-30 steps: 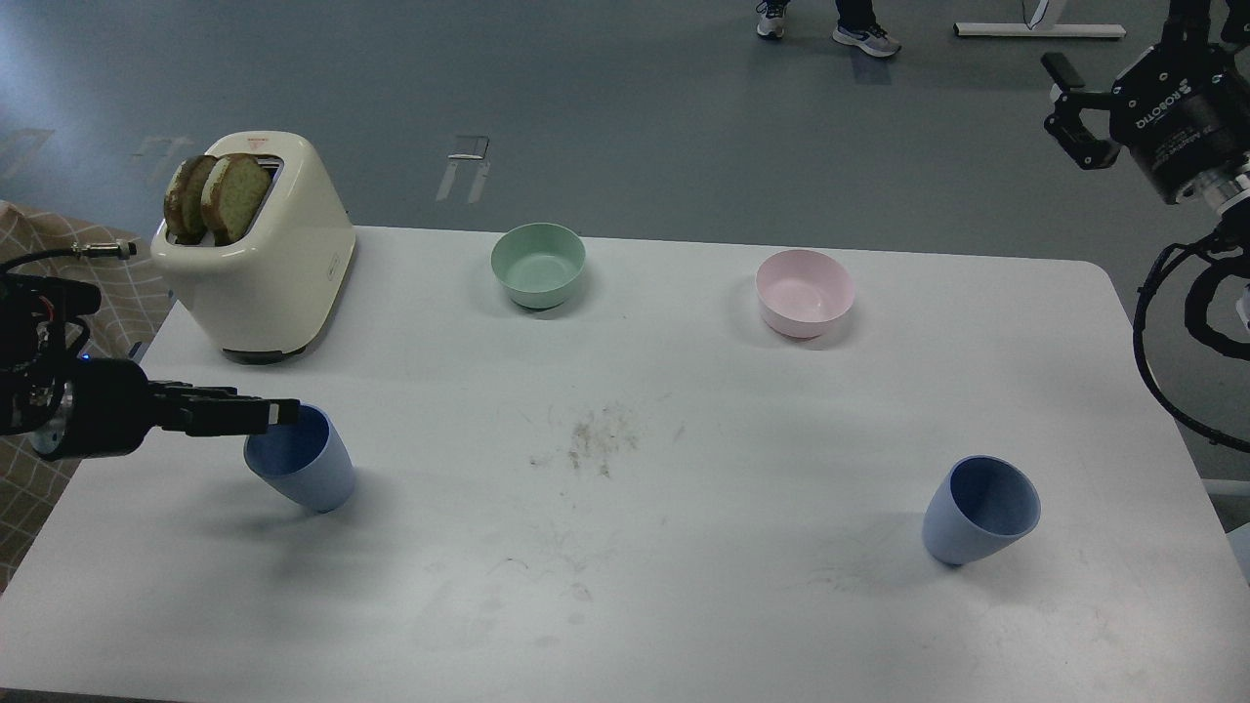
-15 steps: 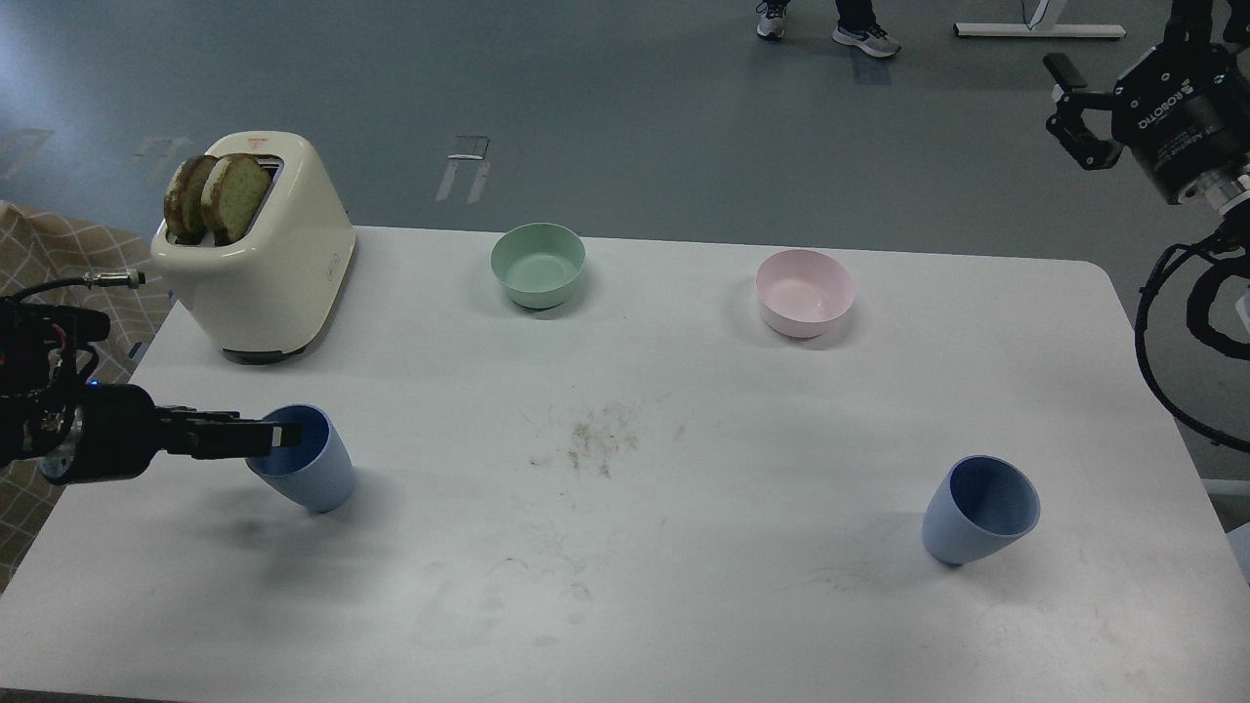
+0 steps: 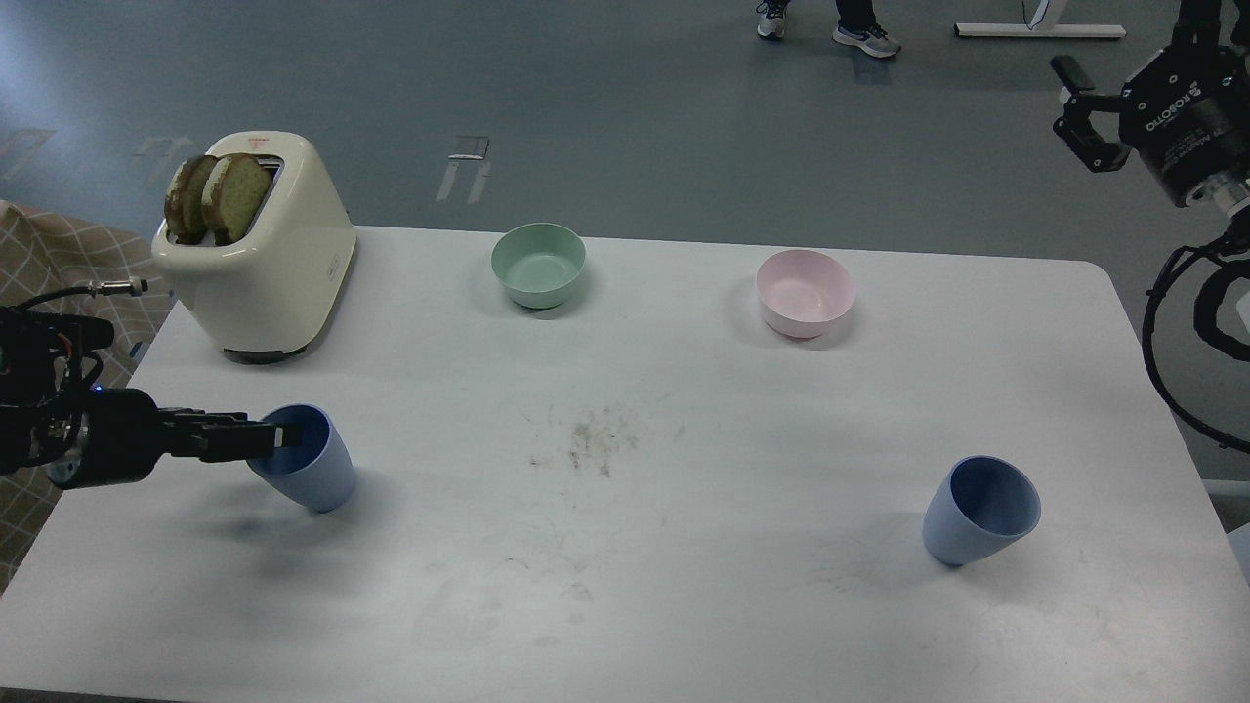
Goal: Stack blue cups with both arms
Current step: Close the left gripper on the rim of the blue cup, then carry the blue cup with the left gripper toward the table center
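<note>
Motion over the last second is small. The left gripper [image 3: 278,436] has sunk a little at the rim of the left cup [image 3: 305,459], fingertip over the near rim, and the cup has not shifted. The right gripper [image 3: 1079,117] has barely moved and stays high at 2 o'clock, well off the table [image 3: 684,586]. My reading: the left arm is settling a rim grasp, while the right arm has not begun its reach, so stacking is at its first step.

The left fingers are seen edge-on and dark; one seems to lie inside the rim, but whether they pinch the wall I cannot tell. The right fingers stand apart, empty.

The left cup sits at 9 o'clock on the table, the right cup at 4 o'clock, well apart. Both are matte dusty-blue tumblers, tapered to a narrow rounded base, and both lean with mouths tipped toward the camera. Walls look thin and smooth; a rim pinch should hold, though the rounded base may let a cup rock.

The tabletop is white, scuffed, with crumbs [image 3: 591,439] at its middle. At 11 o'clock a glossy cream toaster [image 3: 264,254] holds two slices; a green bowl [image 3: 538,264] and a pink bowl [image 3: 805,292] sit along the far edge.
</note>
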{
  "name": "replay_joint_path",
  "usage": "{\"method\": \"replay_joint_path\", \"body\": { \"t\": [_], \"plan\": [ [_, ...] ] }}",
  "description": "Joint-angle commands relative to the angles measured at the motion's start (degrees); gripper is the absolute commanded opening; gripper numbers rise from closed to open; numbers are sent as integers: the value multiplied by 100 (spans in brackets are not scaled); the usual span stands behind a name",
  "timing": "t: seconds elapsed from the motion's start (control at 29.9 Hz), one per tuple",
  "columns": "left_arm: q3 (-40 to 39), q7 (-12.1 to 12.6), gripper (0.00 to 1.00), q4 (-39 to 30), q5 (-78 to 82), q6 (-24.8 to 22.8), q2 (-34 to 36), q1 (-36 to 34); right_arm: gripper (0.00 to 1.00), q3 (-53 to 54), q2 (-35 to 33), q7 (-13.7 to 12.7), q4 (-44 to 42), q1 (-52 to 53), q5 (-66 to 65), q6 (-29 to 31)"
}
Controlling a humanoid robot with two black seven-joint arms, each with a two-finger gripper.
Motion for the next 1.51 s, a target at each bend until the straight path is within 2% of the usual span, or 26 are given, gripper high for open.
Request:
{"method": "replay_joint_path", "body": {
  "t": [0.0,0.13,0.17,0.23,0.3,0.37,0.43,0.84,1.04,1.1,1.14,1.24,1.37,1.47],
  "plan": [
    [-6,9,77,-1,3,0,0,10,100,5,-1,0,0,0,0,0],
    [-6,9,58,-1,21,0,-62,10,100,5,-1,0,0,0,0,0],
    [-6,9,48,-1,47,0,-62,10,100,5,-1,0,0,0,0,0],
    [-6,18,37,-1,126,9,-71,18,100,5,-1,0,0,0,0,0],
    [-6,18,34,-1,161,9,-71,18,100,5,-1,0,0,0,0,0],
    [-6,18,14,-1,153,9,-62,10,100,4,8,0,0,0,0,0],
    [-6,18,1,-1,161,9,-62,10,100,5,8,0,0,-9,0,0],
    [-58,18,0,-142,390,9,-9,-34,100,5,8,0,-9,0,-9,0],
    [-85,44,0,-967,399,0,228,-464,100,13,8,0,-9,61,-9,0],
    [-76,219,0,-1344,407,-35,193,-798,100,13,34,0,-18,149,-9,0],
    [-76,220,0,-1346,407,-35,193,-799,100,13,34,0,-18,149,-9,0],
    [-76,448,0,-1627,407,-79,140,-1159,100,-13,61,-9,-35,413,-35,0],
    [-23,571,0,-1610,801,-348,-543,-1676,100,-66,70,-26,-79,764,-53,0],
    [-23,580,0,-1575,1311,-348,-922,-1862,100,-319,209,-35,-184,1097,-62,0]
  ]
}}
